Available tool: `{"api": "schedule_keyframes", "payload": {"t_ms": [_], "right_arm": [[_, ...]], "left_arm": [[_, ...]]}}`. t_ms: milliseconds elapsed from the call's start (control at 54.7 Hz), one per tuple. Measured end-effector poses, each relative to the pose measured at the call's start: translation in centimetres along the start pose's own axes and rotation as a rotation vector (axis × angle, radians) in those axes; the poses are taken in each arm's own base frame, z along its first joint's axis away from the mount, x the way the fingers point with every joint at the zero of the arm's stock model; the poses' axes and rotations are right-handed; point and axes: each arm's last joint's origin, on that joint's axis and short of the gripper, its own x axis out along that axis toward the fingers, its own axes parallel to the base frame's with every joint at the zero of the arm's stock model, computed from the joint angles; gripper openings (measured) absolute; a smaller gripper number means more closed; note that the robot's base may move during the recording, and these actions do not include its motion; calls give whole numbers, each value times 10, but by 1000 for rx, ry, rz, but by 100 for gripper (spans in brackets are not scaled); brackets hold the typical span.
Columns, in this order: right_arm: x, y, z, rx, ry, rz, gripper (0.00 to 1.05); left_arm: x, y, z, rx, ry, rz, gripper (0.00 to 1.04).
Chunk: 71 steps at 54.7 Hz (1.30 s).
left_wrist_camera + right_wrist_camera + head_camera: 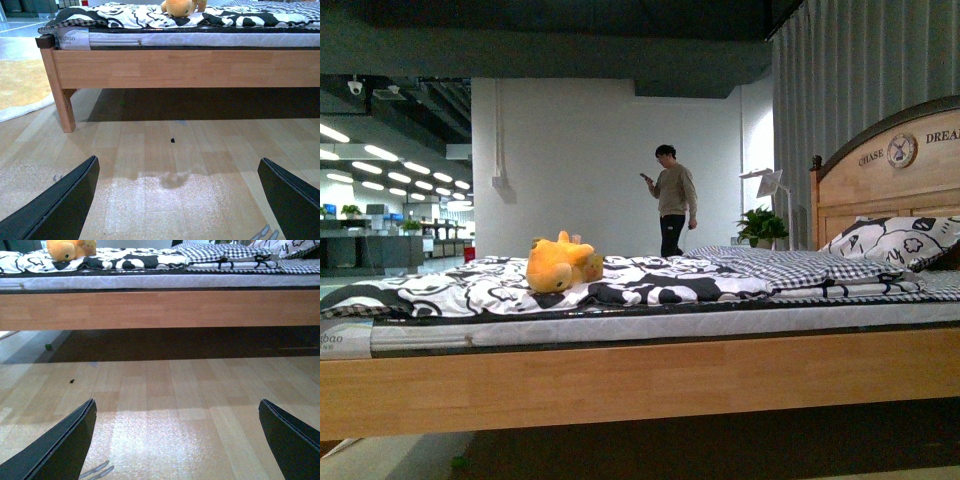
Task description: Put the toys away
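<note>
A yellow-orange plush toy lies on its side on the black-and-white bedspread, left of the bed's middle. It also shows in the left wrist view and in the right wrist view, at the bed's near edge. My left gripper is open and empty, low over the wooden floor, well short of the bed. My right gripper is open and empty, also low over the floor in front of the bed. Neither arm shows in the front view.
The wooden bed frame spans the front view, with a headboard and a patterned pillow at the right. A bed leg stands at the left. A person stands behind the bed. A rug lies left.
</note>
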Motion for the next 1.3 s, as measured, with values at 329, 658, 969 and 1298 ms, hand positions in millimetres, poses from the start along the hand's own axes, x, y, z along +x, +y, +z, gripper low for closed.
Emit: {"api": "schedule_keyframes", "payload": {"t_ms": [329,658,969,1298], "right_arm": [[0,0,0,0,0,0,98],[0,0,0,0,0,0,98],[0,0,0,0,0,0,98],[0,0,0,0,0,0,98]], "left_arm": [[0,0,0,0,0,0,98],[0,0,0,0,0,0,98],[0,0,0,0,0,0,98],[0,0,0,0,0,0,98]]}}
